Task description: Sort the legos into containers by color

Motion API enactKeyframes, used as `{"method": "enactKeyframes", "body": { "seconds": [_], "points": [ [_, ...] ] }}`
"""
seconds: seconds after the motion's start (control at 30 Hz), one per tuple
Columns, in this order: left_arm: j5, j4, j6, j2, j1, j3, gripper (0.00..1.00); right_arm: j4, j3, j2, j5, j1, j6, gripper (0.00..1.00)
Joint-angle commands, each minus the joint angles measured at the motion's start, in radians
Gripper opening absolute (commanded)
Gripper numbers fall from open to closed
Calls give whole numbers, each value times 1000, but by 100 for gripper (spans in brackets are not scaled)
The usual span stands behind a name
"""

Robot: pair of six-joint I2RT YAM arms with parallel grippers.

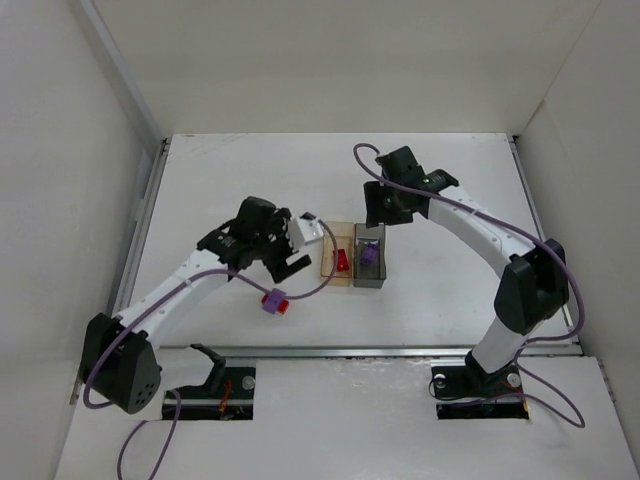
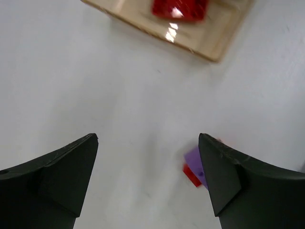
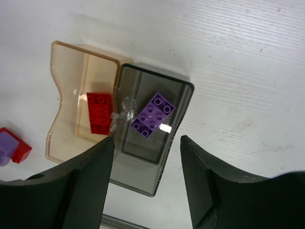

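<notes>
A red lego (image 2: 190,175) and a purple lego (image 2: 193,158) lie touching on the worktop (image 1: 450,200) beside our left hand (image 2: 147,138), wide open and empty; our right hand (image 3: 147,140) is part open and empty. We judge them light, rigid and slick, best pinched across flat sides.

Robot lab cell: white panels (image 1: 60,150) enclosing table (image 1: 450,200)

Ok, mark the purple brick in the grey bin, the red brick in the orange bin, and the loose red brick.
purple brick (image 3: 152,115): right wrist view, studded top face.
binned red brick (image 3: 100,113): right wrist view, top face centre.
loose red brick (image 3: 21,149): right wrist view, exposed top.
</notes>
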Motion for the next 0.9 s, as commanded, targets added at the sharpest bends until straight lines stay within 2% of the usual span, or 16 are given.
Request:
{"method": "enactKeyframes", "body": {
  "seconds": [0.0, 0.1, 0.27, 0.47, 0.67, 0.73, 0.87],
  "points": [
    [9, -164, 84, -33, -8, -116, 84, 16, -5, -47, 6, 30, 12, 63],
    [32, -155, 13, -33, -37, -134, 84, 16, -16, -56, 20, 50, 32, 63],
    [-57, -141, -27, 11, -65, -182, 69, 46, -66, -88, 11, 60, 64, 63],
    [-89, -126, -27, 63, -65, -206, 59, 46, -86, -108, 23, 60, 64, 63],
    [-88, -147, -39, 82, -65, -197, 58, 46, -86, -108, 37, 60, 64, 63],
    [-87, -147, -39, 82, -65, -208, 53, 46, -86, -108, 37, 60, 64, 63],
    [-55, -158, -39, 92, -65, -208, 32, 46, -86, -99, 37, 60, 55, 63]
  ]
}}
